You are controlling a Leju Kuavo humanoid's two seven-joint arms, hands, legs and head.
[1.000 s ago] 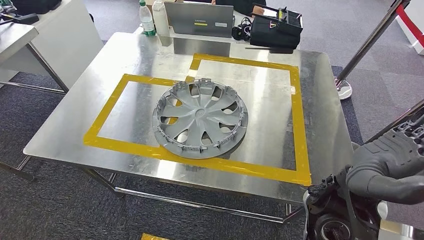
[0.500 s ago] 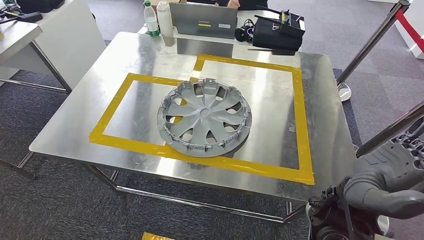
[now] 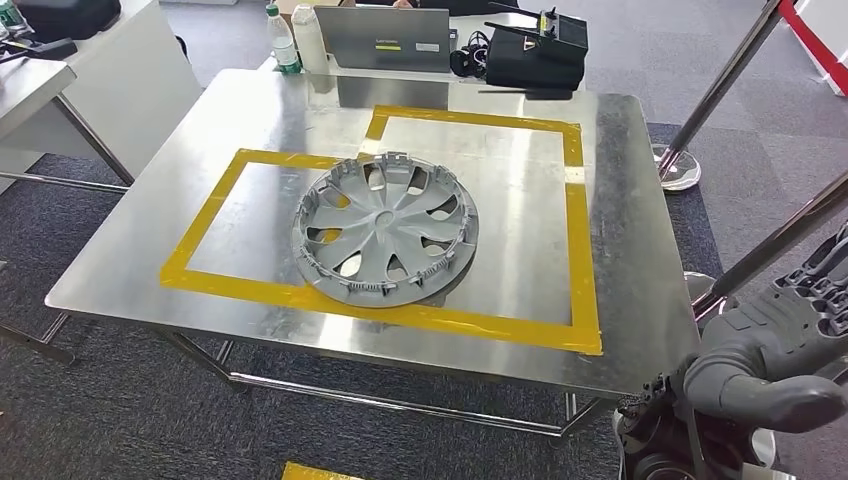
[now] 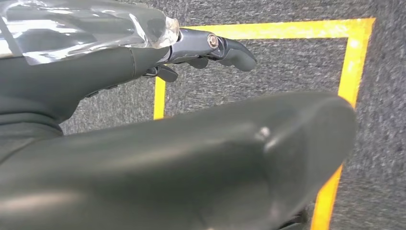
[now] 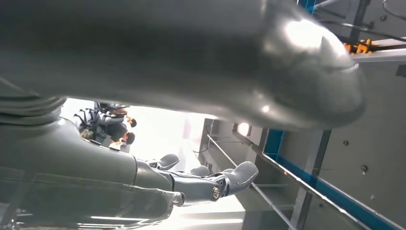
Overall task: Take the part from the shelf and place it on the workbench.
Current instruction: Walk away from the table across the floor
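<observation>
On steel workbench, round grey plastic spoked part lies flat w/in yellow tape; both hands empty, fingers apart.

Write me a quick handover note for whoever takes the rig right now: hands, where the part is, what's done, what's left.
Left hand: holds nothing, fingers extended, hanging over carpet with yellow floor tape.
Right hand: holds nothing, pointing up beside the workbench's near right corner.
Part: the grey wheel cover lies flat on the workbench, free of both hands, its near edge overlapping the yellow tape outline.
Done: part is on the bench.
Left: apparently nothing, unless it must sit fully inside the outline.
</observation>
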